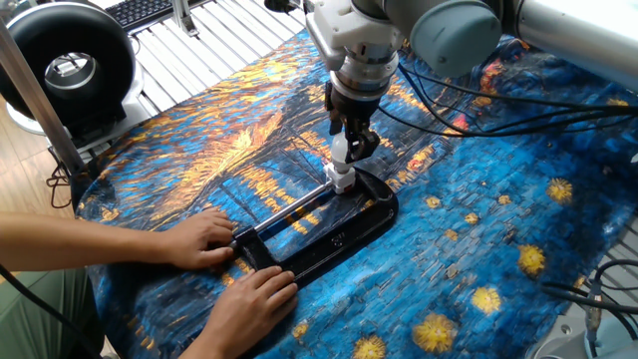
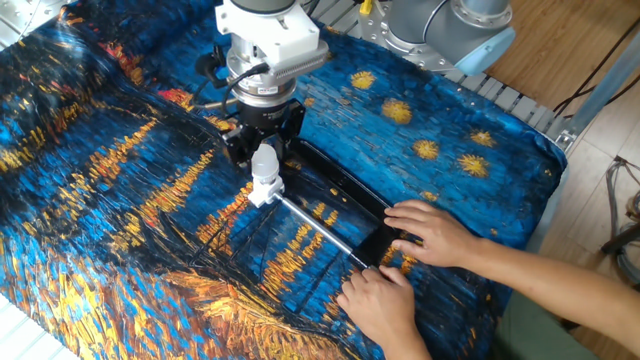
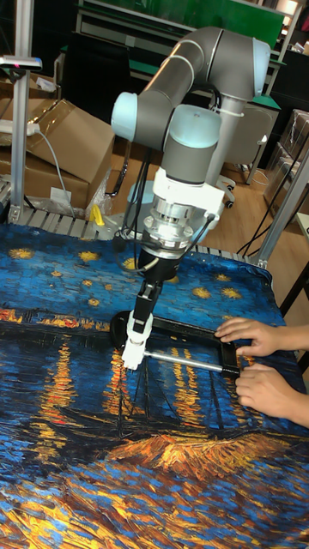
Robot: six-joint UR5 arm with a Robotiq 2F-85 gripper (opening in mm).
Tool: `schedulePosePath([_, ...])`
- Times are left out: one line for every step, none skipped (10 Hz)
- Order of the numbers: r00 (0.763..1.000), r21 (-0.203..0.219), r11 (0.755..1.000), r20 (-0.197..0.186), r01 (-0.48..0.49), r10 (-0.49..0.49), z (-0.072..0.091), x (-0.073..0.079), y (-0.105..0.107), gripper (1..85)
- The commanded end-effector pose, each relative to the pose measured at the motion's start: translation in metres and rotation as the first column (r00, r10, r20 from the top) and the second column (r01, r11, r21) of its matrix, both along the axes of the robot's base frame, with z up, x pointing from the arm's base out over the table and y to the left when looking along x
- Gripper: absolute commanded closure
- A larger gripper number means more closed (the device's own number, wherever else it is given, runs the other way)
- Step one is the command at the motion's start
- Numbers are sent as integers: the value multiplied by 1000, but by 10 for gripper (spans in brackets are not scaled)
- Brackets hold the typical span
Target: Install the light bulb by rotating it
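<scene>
The light bulb (image 2: 264, 162) is a small frosted white globe standing upright with its neck in the white socket block (image 2: 261, 191). That block sits at the far end of a black frame (image 2: 345, 196) on the painted cloth. My gripper (image 2: 264, 152) comes straight down over the bulb and is shut on it, a black finger on each side. From the opposite side the bulb (image 1: 342, 150) shows between the fingers, above the socket block (image 1: 342, 180). In the tall fixed view the gripper (image 3: 142, 304) hides most of the bulb, and the socket block (image 3: 131, 351) is below it.
A person's two hands (image 1: 214, 239) (image 2: 430, 230) press on the near end of the black frame (image 1: 339, 234). A metal rod (image 2: 320, 232) runs from the socket block toward them. Cables (image 1: 498, 110) trail over the cloth behind the arm. A black round device (image 1: 70, 65) stands at the table's left.
</scene>
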State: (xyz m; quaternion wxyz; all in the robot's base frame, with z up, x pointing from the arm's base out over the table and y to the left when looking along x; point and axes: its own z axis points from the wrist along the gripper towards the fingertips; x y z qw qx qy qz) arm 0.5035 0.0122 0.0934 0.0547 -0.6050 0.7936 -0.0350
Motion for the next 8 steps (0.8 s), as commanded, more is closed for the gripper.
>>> schedulePosePath([1000,19,999,1,-29,29,1,0,5,267])
schedulePosePath([999,19,999,0,-32,32,1,0,5,267])
schedulePosePath([999,22,999,-3,-32,32,1,-1,6,267])
schedulePosePath([999,28,999,-5,-32,32,1,-2,7,270])
schedulePosePath([999,31,999,-5,-32,32,0,-2,8,273])
schedulePosePath([999,33,999,-6,-32,32,0,-2,8,280])
schedulePosePath([999,33,999,-9,-30,31,0,-3,8,297])
schedulePosePath([1000,41,999,-11,-21,22,0,-3,10,317])
